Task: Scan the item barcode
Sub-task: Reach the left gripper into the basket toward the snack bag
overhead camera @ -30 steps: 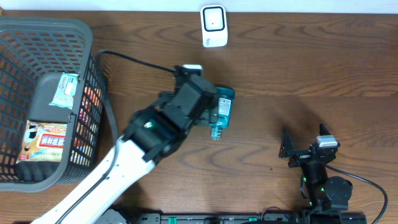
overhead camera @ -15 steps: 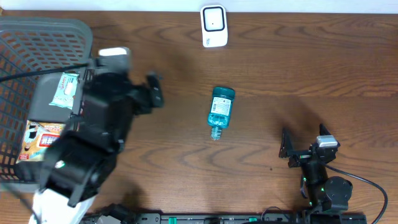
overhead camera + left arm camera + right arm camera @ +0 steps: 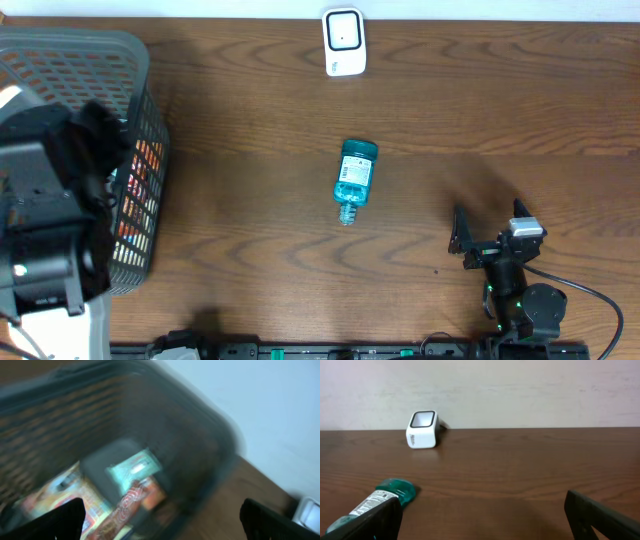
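Observation:
A teal bottle [image 3: 355, 180] with a white label lies on its side mid-table, cap toward the near edge; its base end shows in the right wrist view [image 3: 395, 491]. The white barcode scanner [image 3: 343, 42] stands at the far edge, also in the right wrist view [image 3: 423, 429]. My left gripper [image 3: 165, 527] hangs open and empty over the grey basket [image 3: 90, 40], looking down on blurred packets [image 3: 127, 467]. My right gripper [image 3: 487, 236] rests open near the front right, apart from the bottle, nothing between its fingers [image 3: 370, 520].
The basket's rim [image 3: 210, 415] and mesh walls enclose several packets: a pale teal one and orange and red ones [image 3: 125, 507]. My left arm's body [image 3: 45, 220] covers most of the basket from above. A pale wall stands behind the table.
My left arm has swung from the bottle leftward to over the basket, leaving the bottle lying on the table. The right arm has not moved.

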Available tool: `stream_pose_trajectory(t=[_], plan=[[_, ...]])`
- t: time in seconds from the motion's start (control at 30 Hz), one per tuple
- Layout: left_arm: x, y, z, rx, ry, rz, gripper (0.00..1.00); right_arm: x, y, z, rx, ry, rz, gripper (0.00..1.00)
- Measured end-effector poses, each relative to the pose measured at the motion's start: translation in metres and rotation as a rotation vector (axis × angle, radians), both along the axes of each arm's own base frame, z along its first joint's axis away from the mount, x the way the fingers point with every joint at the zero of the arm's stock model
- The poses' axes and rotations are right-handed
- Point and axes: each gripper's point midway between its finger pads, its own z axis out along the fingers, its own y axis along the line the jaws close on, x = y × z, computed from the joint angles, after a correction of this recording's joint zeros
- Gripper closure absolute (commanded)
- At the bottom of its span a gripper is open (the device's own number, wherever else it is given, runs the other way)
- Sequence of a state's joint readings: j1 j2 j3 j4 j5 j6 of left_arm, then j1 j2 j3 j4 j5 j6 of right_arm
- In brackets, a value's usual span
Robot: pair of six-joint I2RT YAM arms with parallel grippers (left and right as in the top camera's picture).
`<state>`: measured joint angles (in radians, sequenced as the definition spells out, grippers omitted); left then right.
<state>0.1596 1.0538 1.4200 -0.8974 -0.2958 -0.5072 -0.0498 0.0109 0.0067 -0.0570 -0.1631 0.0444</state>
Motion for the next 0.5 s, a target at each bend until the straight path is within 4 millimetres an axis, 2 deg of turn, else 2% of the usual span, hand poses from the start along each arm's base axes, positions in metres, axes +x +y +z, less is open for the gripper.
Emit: stream_pose_trajectory(t=[0.1,0.2,0.5], plan=[[-0.011,0.024,-0.019,-0.079,0.037,0.142,0.02,0.0,0.0,0.0,0.0,0.0,0.0,0.01],[-0.011,0.037,-0.035,-0.123,0.073,0.216,0.02,0.0,0.0,0.0,0.0,0.0,0.0,0.01],[0.014,0.047,-0.091,-0.199,0.249,0.253,0.02,0.0,0.0,0.0,0.0,0.0,0.0,0.01]])
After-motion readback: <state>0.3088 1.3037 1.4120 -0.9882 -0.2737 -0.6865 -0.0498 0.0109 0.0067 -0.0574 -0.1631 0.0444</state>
